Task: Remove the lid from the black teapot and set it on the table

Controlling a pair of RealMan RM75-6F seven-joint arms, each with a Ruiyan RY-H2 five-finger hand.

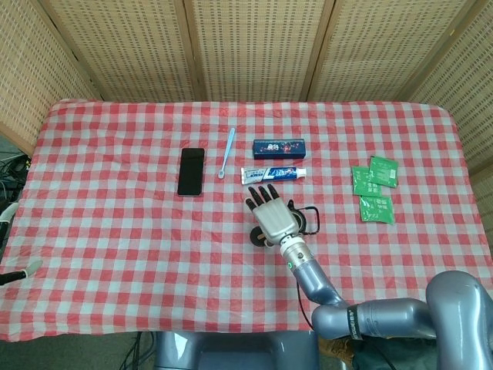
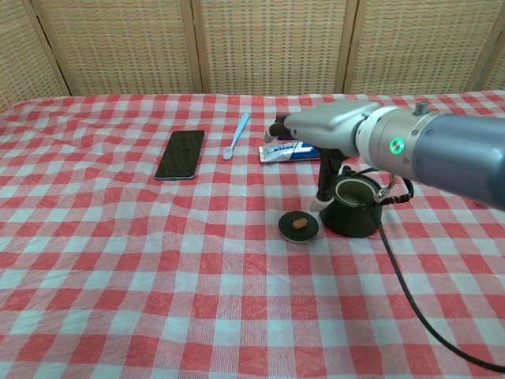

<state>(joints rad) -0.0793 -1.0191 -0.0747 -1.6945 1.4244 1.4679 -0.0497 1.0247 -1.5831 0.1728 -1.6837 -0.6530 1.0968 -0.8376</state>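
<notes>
Head view: right hand [image 1: 271, 216] spread flat, holding nothing, above the teapot [image 1: 302, 218]; lid [image 1: 258, 237] partly hidden at its near left.

Chest view: lid [image 2: 299, 226] flat on table [image 2: 118, 260], left of teapot [image 2: 351, 207], below the hand [image 2: 316, 130].

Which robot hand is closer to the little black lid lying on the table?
The right hand. It hangs just above the lid and the open black teapot, touching neither. The left hand only shows its fingertips at the left edge of the head view, so it is clearly farther away.
</notes>
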